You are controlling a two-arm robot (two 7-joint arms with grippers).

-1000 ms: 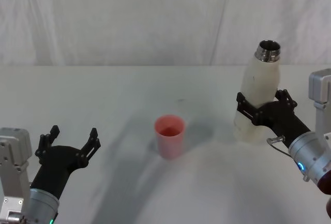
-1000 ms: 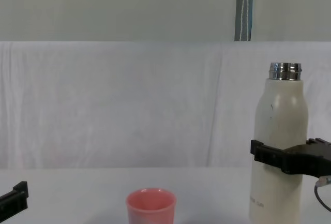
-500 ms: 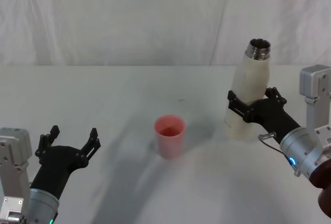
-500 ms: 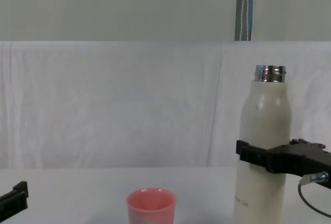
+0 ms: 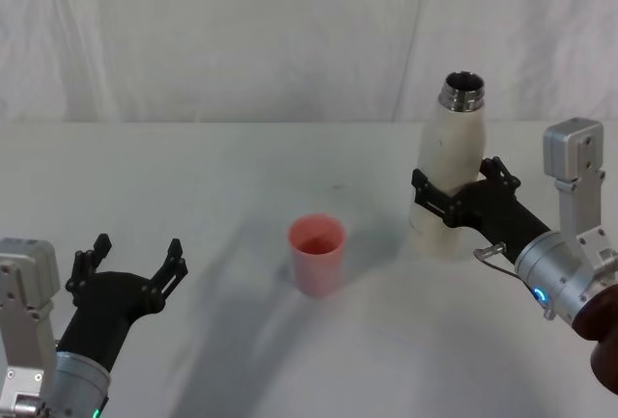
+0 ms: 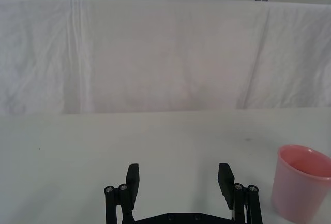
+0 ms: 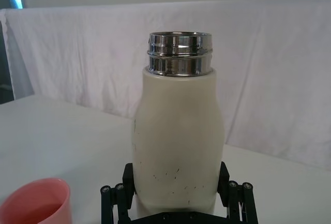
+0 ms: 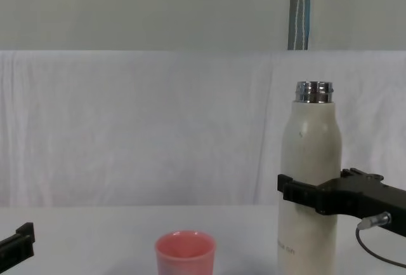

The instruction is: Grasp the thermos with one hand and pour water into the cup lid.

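Note:
The cream-white thermos (image 5: 446, 175) stands upright with its steel neck open, held a little to the right of the pink cup lid (image 5: 317, 253). My right gripper (image 5: 456, 193) is shut on the thermos body; in the right wrist view its black fingers (image 7: 118, 195) clamp the thermos (image 7: 178, 141) low down, with the cup lid (image 7: 32, 202) at the corner. In the chest view the thermos (image 8: 309, 180) rises well above the cup lid (image 8: 185, 253), gripped by the right gripper (image 8: 315, 197). My left gripper (image 5: 133, 265) rests open at the near left, its fingers (image 6: 132, 177) apart over bare table, with the cup lid (image 6: 301, 182) off to one side.
The white table (image 5: 193, 177) runs back to a white cloth backdrop (image 5: 241, 32). A grey pole (image 8: 299, 8) stands behind the cloth. Open tabletop lies between the cup lid and the left gripper.
My right gripper has carried the upright thermos leftward, closer to the cup lid. The left arm and the cup lid have not moved.

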